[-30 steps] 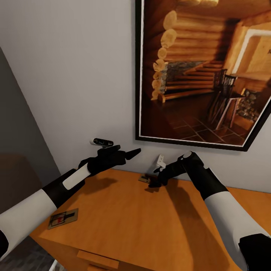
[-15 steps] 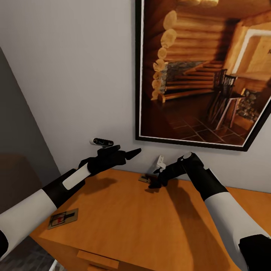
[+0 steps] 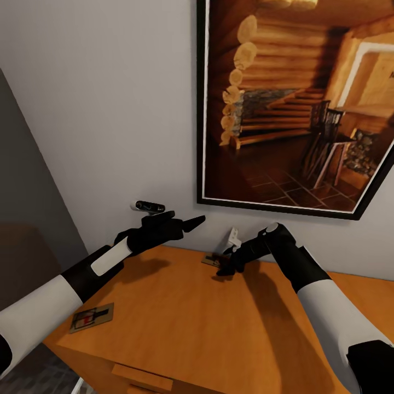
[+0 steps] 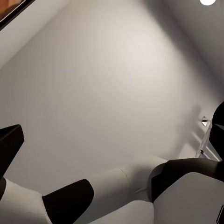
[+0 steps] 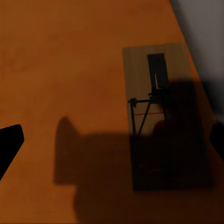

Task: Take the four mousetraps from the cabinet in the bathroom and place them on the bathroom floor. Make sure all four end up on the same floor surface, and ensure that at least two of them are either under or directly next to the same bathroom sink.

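The cabinet (image 3: 164, 312) is an orange-brown wooden chest seen from above. One mousetrap (image 3: 92, 317) lies flat near its front left corner. A second mousetrap (image 3: 209, 259) lies at the back by the wall, partly hidden behind my right gripper (image 3: 223, 268). In the right wrist view that mousetrap (image 5: 156, 107) lies in shadow between the open fingertips (image 5: 9, 144), just below them and untouched. My left gripper (image 3: 183, 220) hovers open above the cabinet's back left, pointing at the wall and holding nothing. The sink is out of view.
A large framed picture of a log cabin interior (image 3: 295, 104) hangs on the grey wall right behind the cabinet. A wooden drawer handle (image 3: 139, 377) shows at the cabinet's front. A dark grey panel (image 3: 27, 219) stands to the left.
My right gripper has shifted very slightly over the back mousetrap. The left arm and both mousetraps have stayed where they were.
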